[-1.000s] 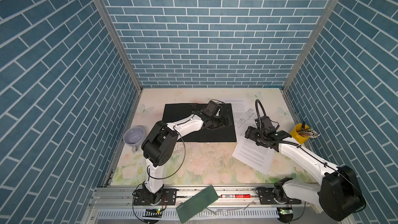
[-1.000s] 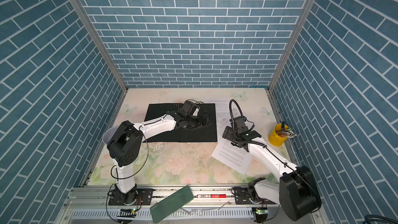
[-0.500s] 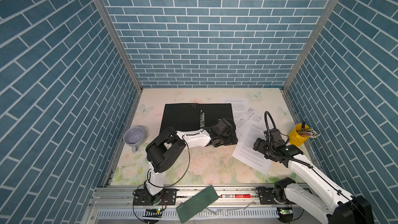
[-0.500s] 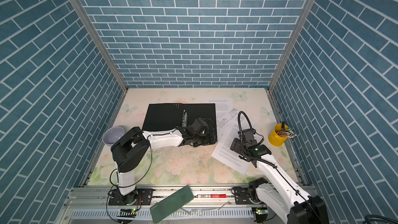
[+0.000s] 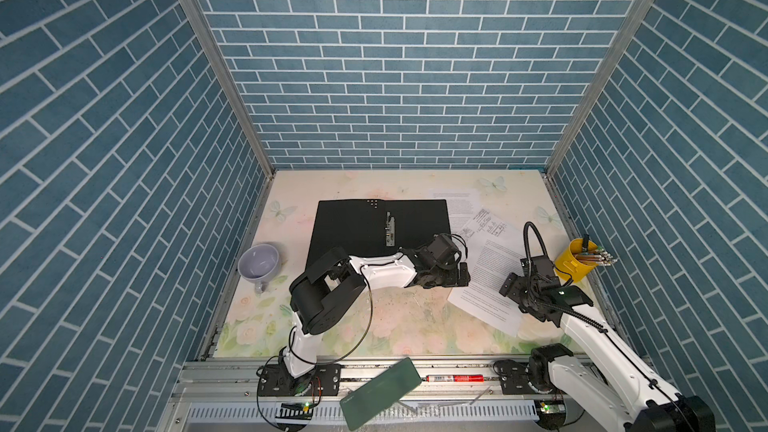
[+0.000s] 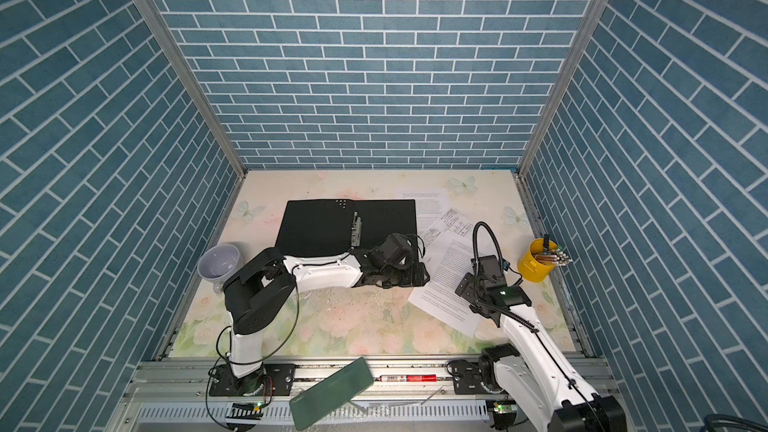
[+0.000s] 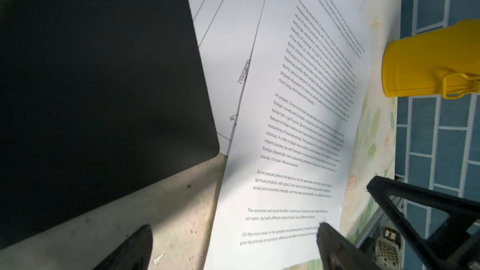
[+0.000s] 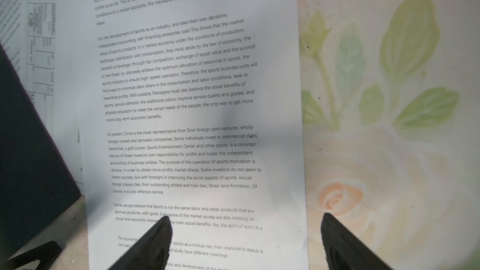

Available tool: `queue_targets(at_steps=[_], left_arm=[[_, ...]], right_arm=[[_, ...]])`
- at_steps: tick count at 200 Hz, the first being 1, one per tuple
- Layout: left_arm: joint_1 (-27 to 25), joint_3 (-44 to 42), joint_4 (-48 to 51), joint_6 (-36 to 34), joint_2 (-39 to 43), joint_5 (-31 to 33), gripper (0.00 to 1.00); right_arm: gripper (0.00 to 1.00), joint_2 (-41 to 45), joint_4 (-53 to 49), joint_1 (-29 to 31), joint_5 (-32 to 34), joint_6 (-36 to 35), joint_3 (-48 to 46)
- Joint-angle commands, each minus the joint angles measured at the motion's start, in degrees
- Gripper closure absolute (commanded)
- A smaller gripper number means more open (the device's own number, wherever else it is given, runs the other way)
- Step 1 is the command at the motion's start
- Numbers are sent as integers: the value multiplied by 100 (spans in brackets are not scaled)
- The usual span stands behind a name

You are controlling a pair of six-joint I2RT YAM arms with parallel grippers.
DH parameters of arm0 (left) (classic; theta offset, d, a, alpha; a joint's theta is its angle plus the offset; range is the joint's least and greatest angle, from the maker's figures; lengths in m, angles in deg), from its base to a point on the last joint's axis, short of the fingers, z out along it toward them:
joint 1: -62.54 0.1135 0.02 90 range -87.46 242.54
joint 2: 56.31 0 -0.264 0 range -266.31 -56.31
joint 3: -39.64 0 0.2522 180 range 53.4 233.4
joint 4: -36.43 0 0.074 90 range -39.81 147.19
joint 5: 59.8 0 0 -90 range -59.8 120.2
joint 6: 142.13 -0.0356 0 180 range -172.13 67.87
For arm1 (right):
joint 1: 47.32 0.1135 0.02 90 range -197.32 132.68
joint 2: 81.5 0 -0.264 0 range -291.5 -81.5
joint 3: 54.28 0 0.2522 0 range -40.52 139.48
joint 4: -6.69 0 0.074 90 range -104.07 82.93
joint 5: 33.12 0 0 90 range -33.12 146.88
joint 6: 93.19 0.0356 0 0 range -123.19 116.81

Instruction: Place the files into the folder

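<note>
L gripper is seen w/ jaws wide apart and nothing btwn them, held low just off the near right cnr of the folder. In the left wrist view one fingertip is over bare table, the other over the near end of the top text sheet. R gripper is likewise spread, nothing gripped: one fingertip is placed over that sheet's print, the other over the floral table beyond the sheet's long edge. Contact w/ the paper can't be told for either.

Folder is laid open flat, black inside up, w/ metal spine clip exposed at centre. All three files are found outside it, on the table to its right, fanned and overlapping: top text sheet nearest, drawing sheet partly covered by it, second text sheet furthest back by the folder's far right cnr.

Yellow cup of pencils is stood right of the sheets; a mug is set left of the folder
</note>
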Motion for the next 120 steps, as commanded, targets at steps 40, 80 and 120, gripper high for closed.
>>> queue_targets(at_steps=[40,80,120], left_arm=[[-145,310,516,-174,-313,-118,1],[-172,415,681,-187,-432,-259,1],[-189,460,674,-145,-507,-491,1]], right_arm=[[10,-63,-25,-502,-457,-145,-306],[11,-177,179,-696,-785,-110,-503],[12,-274,423,-786,-1054,-91,-609]])
